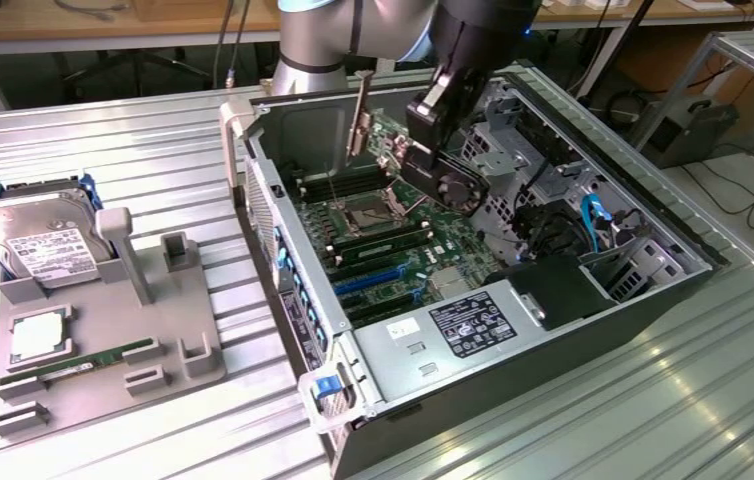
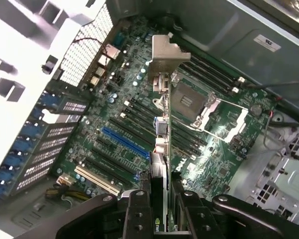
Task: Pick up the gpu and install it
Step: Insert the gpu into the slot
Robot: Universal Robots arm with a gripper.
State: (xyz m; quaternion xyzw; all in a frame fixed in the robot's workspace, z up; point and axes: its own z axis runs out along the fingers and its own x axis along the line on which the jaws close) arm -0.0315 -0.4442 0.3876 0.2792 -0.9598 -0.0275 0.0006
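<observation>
Black gpu (image 1: 451, 185), green motherboard (image 2: 224, 154)

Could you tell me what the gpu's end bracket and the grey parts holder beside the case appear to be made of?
Bracket of the gpu: probably bare sheet metal; silvery, thin, with a folded tab.
Grey parts holder: likely plastic, moulded or printed; even matt grey, chunky walls, no metallic glint.

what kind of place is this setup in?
Probably a robotics lab bench for PC assembly: open PC case on a ribbed metal table, parts jig with a hard drive, claw gripping the gpu above the motherboard.
</observation>
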